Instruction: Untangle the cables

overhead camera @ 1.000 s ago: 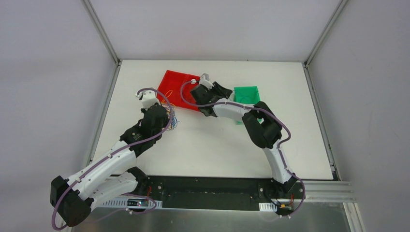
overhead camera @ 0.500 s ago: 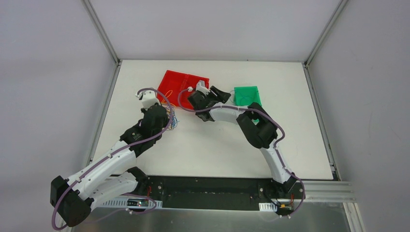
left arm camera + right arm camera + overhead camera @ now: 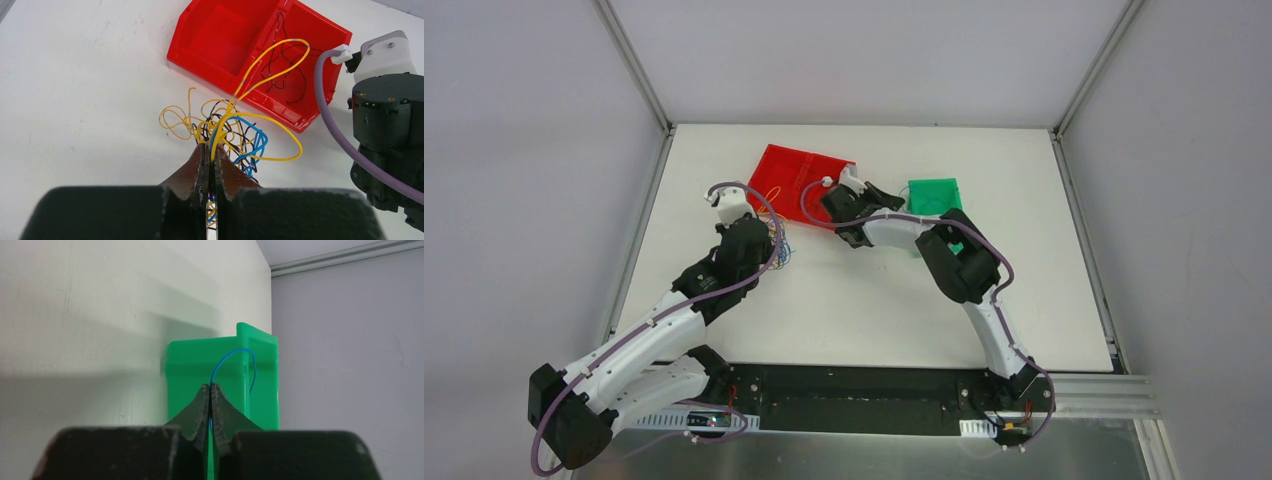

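Working over a white table [image 3: 854,300], with a red two-compartment bin [image 3: 220,35] at the back left and a green bin [image 3: 190,365] to its right. Clamping the left gripper [image 3: 210,150] tight on the tangle of cables [image 3: 227,132], just in front of the red bin. Pinching a single blue wire [image 3: 227,354] in the right gripper [image 3: 210,389], jaws closed, facing the green bin. Probably delivering one freed strand. Carry it past the green wall before letting go, and lower it to stop the curl springing out. Hold the left grip firm. Mind the long yellow loop [image 3: 280,50] arching over the red bin, above a dark wire [image 3: 285,85] inside.
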Robot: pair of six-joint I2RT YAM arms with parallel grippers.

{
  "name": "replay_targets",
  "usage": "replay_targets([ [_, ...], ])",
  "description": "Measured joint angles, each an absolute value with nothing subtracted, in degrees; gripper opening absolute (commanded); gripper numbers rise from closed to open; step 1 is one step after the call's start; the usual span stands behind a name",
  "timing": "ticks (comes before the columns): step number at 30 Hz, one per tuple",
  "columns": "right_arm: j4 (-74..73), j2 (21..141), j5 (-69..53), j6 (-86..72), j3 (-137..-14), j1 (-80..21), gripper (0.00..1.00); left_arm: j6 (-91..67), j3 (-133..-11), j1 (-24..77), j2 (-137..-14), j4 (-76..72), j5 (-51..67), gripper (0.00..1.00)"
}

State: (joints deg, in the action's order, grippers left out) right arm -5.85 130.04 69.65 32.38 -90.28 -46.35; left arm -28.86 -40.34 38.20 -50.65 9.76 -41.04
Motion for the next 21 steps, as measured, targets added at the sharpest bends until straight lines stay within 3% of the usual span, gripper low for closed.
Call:
replay_targets([
  [12,-8.5,114.0,58.3,20.2,-82.7,-45.5,0.0,-28.5,-40.3,38.2,-50.7,9.7,-41.0,0.0],
  [21,-9.1,101.1,33.3,2.8,-73.6,-32.6,0.0,-27.9,-40.3,38.2,-50.7,9.7,-41.0,0.0],
])
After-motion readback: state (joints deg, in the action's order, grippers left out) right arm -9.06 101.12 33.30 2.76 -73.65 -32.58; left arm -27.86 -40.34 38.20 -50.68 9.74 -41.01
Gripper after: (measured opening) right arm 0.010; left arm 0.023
